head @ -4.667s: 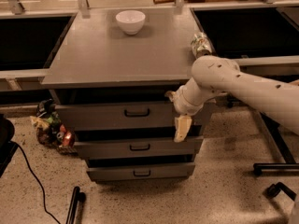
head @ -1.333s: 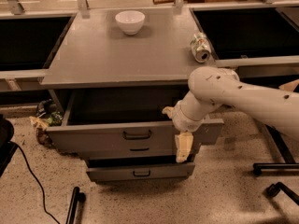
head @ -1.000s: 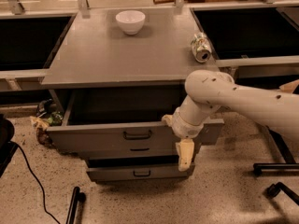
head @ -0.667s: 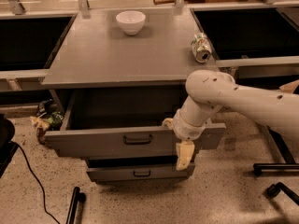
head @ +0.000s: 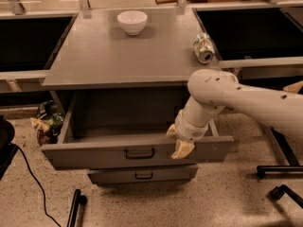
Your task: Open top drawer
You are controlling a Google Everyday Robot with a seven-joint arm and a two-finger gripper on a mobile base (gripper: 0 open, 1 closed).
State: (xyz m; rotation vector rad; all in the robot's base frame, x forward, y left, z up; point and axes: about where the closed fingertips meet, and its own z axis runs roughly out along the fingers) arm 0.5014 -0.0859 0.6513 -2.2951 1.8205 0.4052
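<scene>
The top drawer [head: 94, 156] is the wide grey one under the grey cabinet top [head: 113, 60]. It stands pulled far out toward me, and its deep box looks bare inside. Its black bar handle [head: 139, 152] at the centre of the front is free. My gripper [head: 179, 141] sits at the top edge of the drawer front, right of the handle, on the end of the white arm [head: 236, 96] that reaches in from the right. Pale scuffs [head: 215, 148] show at the front's right end.
A narrower grey drawer [head: 142, 175] shows shut below. A white bowl [head: 132, 21] and a can lying on its side [head: 204, 48] are on the cabinet top. Packets [head: 46, 124] lie on the floor at left, with a black cable [head: 28, 174]. Black chair legs [head: 279, 171] are at right.
The top drawer went from shut to pulled far out toward me. My gripper moved down and toward me with the drawer front. Bowl and can stayed put.
</scene>
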